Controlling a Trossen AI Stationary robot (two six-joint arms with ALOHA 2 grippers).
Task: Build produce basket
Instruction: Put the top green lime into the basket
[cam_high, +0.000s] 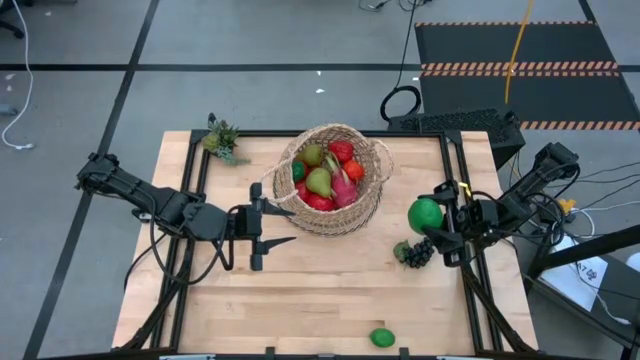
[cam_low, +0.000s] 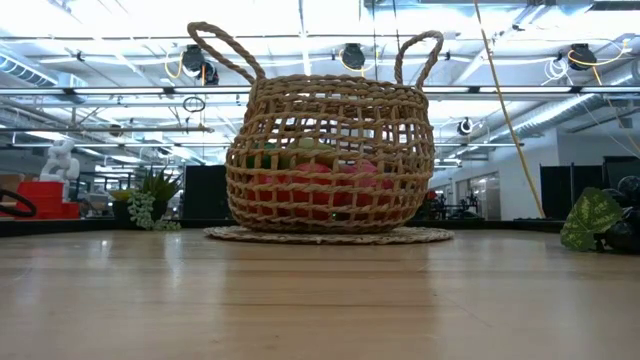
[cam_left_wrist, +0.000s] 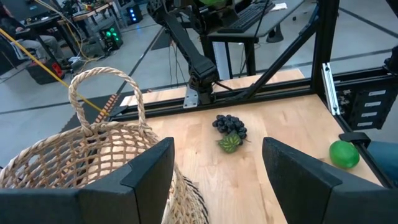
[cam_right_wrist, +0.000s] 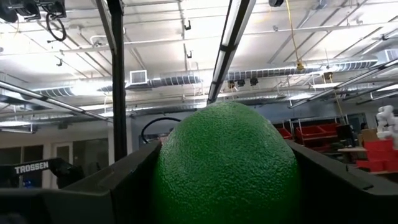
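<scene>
Green lime (cam_right_wrist: 227, 168) sits clamped in right hand (cam_high: 441, 213) beside basket (cam_high: 368, 205).

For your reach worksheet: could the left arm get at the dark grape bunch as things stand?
Probably yes: the left claw is open and empty beside the round woven wicker basket, and bare wooden table lies between it and the dark grape bunch.

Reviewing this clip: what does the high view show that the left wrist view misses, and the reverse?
Only the high view: the produce inside the basket, and the right gripper holding a green lime. Only the left wrist view: the open left gripper seen up close beside the basket. Both: the grapes and the loose lime on the table.
</scene>
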